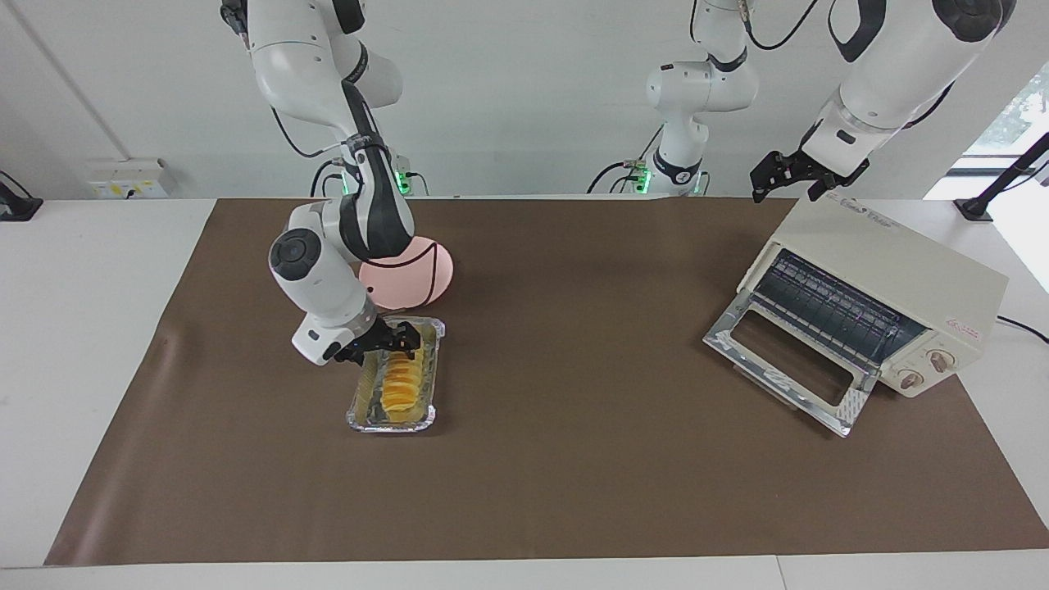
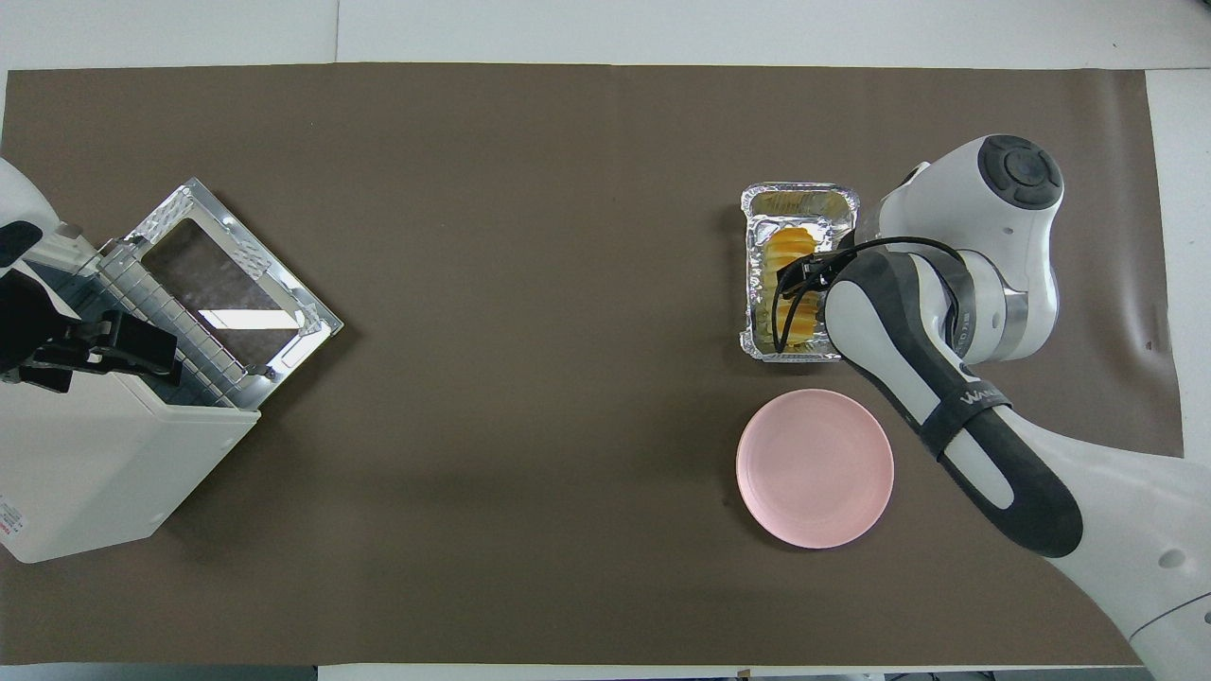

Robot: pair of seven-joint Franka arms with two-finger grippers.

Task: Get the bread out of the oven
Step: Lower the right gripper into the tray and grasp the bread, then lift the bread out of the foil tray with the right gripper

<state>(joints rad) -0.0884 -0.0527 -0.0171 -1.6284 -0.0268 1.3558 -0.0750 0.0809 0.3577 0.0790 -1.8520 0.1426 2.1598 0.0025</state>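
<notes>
Ridged golden bread (image 1: 399, 383) in foil tray (image 1: 361, 403), right gripper (image 1: 392, 340) spread wide, one finger over it, left gripper (image 1: 788, 176) open over oven (image 1: 901, 270).

Bread (image 1: 399, 383): you see a small golden-yellow ridged loaf lying lengthwise in a foil tray (image 1: 359, 401), left of centre in the facing frame. Oven (image 1: 885, 283): you see a cream-white box at that frame's right, its glass door dropped open, rack bare.
</notes>
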